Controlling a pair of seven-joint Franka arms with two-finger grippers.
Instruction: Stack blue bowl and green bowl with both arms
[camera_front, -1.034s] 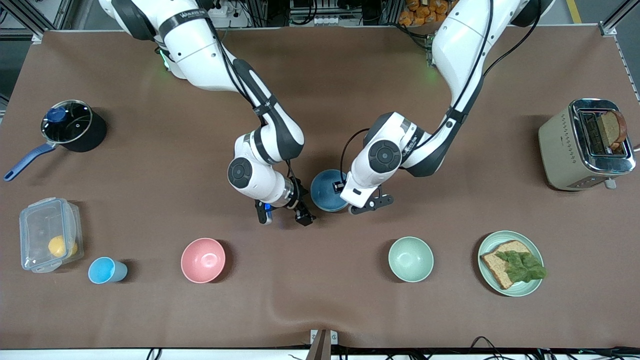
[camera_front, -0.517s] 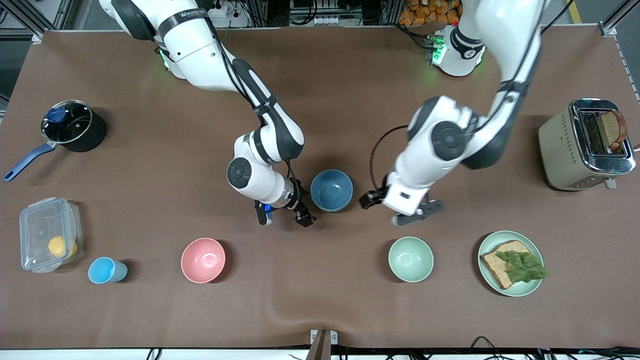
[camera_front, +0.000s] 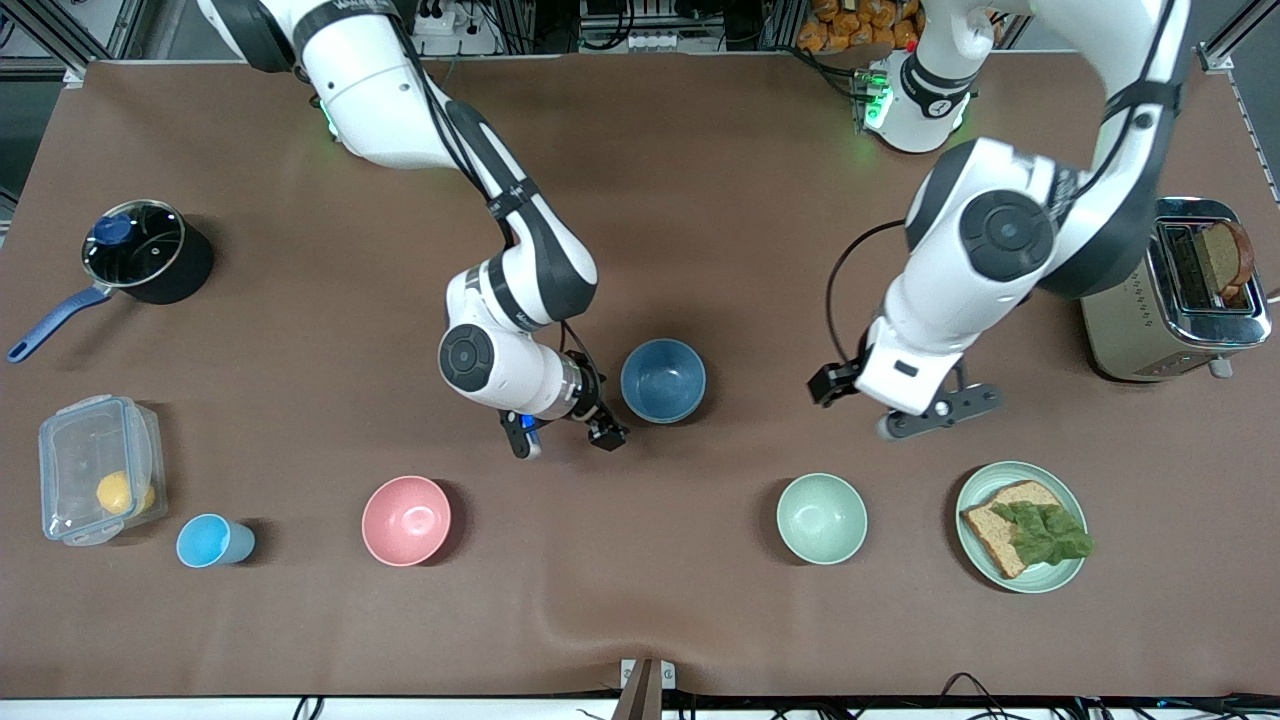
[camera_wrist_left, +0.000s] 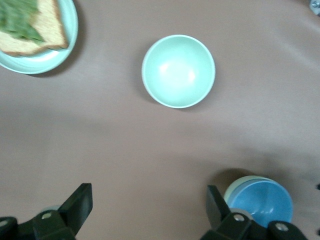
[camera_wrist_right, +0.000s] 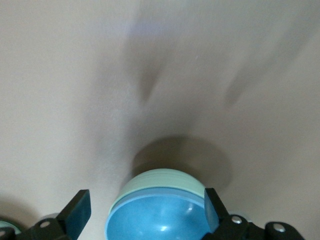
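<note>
The blue bowl (camera_front: 663, 380) sits nested in the green bowl at mid-table. In the right wrist view the green bowl (camera_wrist_right: 162, 182) shows under the blue bowl (camera_wrist_right: 160, 220), and likewise in the left wrist view, green bowl (camera_wrist_left: 233, 187) under blue bowl (camera_wrist_left: 264, 202). My right gripper (camera_front: 563, 438) is open and empty, low beside the stack on the side toward the right arm's end; in its own view (camera_wrist_right: 145, 207) the stack shows between its open fingers. My left gripper (camera_front: 938, 412) is open and empty, over bare table between the stack and the toaster; its own view (camera_wrist_left: 147, 205) shows only table between the fingers.
A paler mint bowl (camera_front: 822, 518) and a mint plate (camera_front: 1062, 573) with bread and lettuce lie nearer the camera. A pink bowl (camera_front: 406, 520), light-blue cup (camera_front: 212, 541), plastic box (camera_front: 98, 468) and pot (camera_front: 140, 250) stand toward the right arm's end. A toaster (camera_front: 1170, 290) is at the left arm's end.
My left gripper has let go of the blue bowl and swung away toward the toaster. The right gripper has shifted slightly. The bowls have not moved.
</note>
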